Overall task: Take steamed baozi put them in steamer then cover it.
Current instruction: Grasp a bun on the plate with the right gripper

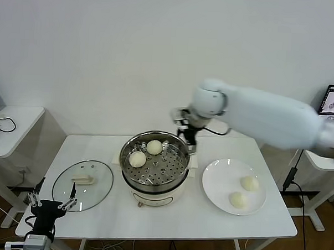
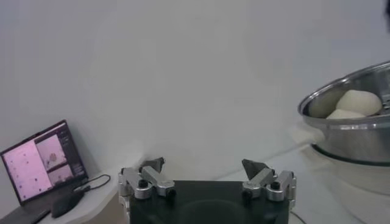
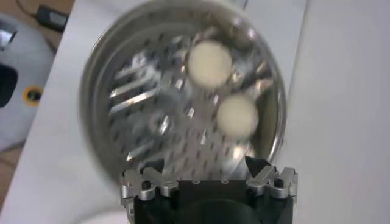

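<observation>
Above the far rim of the steamer (image 1: 154,160), where two steamed baozi (image 1: 145,153) already lie, the right pincer (image 1: 189,141) hangs wide open and empty, nearer the remaining two on the plate (image 1: 215,185) to its right than the parked, open left pincer (image 1: 52,197).

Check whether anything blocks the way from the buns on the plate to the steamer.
Nothing visible does. Two baozi lie on the plate beside the open steamer; the lid lies to the steamer's left. The open right gripper is above the steamer's back rim.
</observation>
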`<state>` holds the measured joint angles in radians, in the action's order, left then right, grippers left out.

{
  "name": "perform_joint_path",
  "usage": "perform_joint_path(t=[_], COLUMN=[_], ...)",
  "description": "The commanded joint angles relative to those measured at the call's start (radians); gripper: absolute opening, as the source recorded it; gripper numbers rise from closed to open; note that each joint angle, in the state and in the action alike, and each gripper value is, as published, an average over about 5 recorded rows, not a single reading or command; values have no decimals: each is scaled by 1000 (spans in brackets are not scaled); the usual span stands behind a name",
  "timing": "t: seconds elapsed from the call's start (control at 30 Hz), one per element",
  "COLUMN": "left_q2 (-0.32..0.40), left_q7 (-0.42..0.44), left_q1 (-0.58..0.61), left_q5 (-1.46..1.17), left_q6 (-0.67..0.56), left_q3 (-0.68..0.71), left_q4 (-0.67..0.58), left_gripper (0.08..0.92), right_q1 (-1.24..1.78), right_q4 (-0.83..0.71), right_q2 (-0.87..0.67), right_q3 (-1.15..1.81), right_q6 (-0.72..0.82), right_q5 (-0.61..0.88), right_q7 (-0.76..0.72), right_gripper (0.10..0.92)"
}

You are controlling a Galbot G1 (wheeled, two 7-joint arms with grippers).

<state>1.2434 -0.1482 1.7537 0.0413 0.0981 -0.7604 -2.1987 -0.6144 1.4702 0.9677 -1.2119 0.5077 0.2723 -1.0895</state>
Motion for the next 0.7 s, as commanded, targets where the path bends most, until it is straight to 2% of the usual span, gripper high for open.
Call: perform_joint_path(t=[0.03,0.33,0.7], left_q2=[-8,-6,12], left_q7=[-1,-2,-3], left_q1=[14,26,39], left_q5=[7,18,40], left_q6=[0,1,1], left_q3=[13,12,20], left_q4=[-4,-8,-10], left_gripper=[823,823,823], right_q1=[27,318,651], right_q4=[215,195,109], right_q2=[-430,-537,-504], right_q3=[-9,157,365], right_q6=[-87,-174,-238], right_q5=[-105,-281,-428], right_q7=[-55,-63,-31], right_gripper=[823,823,823])
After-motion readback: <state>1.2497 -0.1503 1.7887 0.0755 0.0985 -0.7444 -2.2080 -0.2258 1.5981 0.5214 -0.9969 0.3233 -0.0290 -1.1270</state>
